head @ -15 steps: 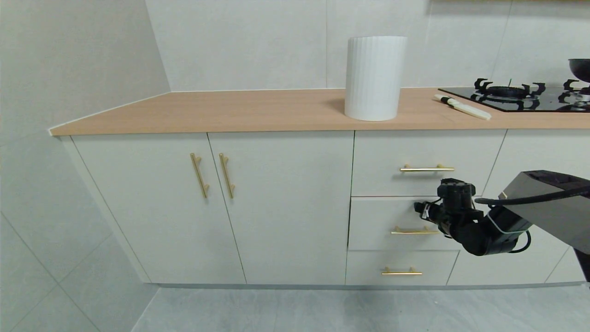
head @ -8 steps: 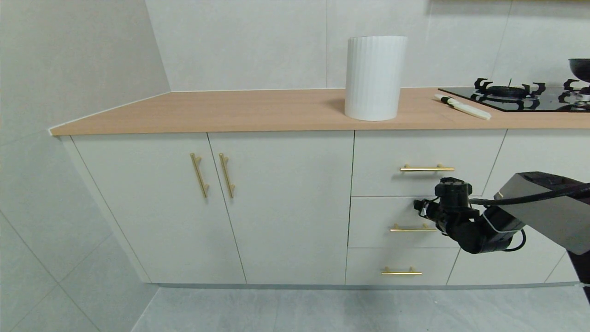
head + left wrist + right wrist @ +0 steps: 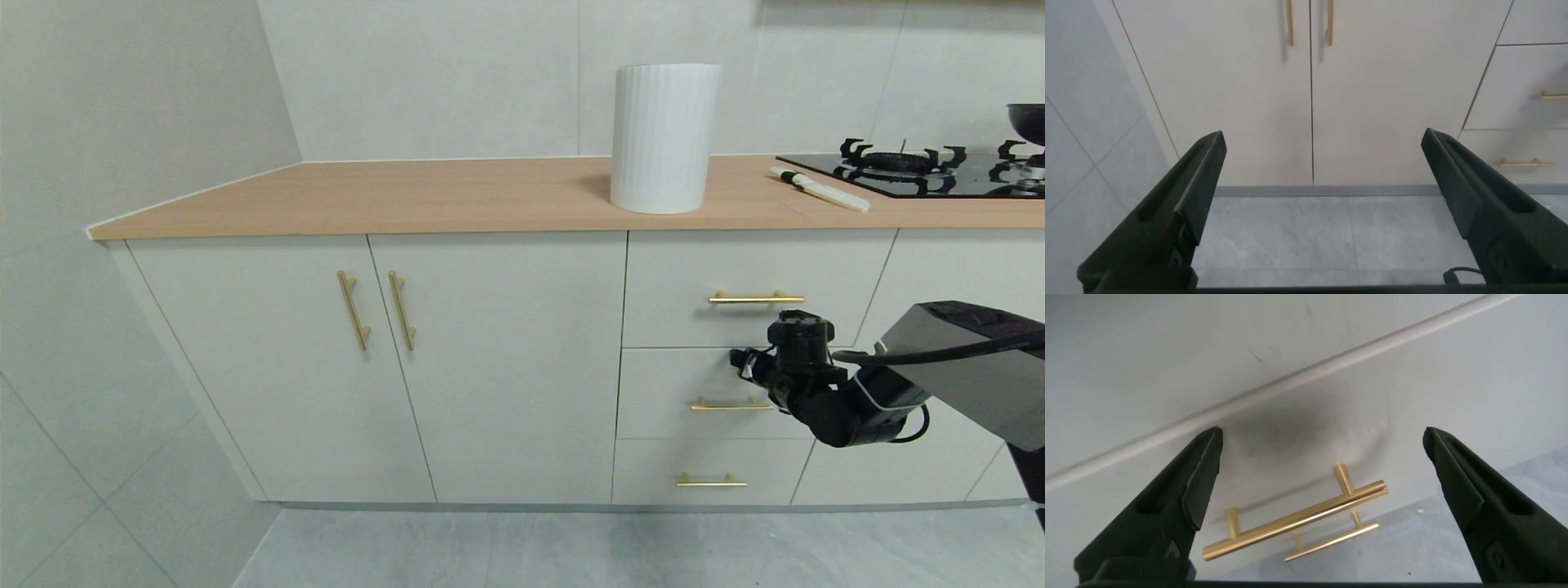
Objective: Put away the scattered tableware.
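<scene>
Your left gripper is spread wide, facing the double cabinet doors and the floor beneath them. Your right gripper is spread as well, held close to the middle drawer front, with the brass drawer handle just below its fingers. The cream utensil lies on the countertop, well above and slightly right of that gripper, between the white ribbed canister and the gas hob.
</scene>
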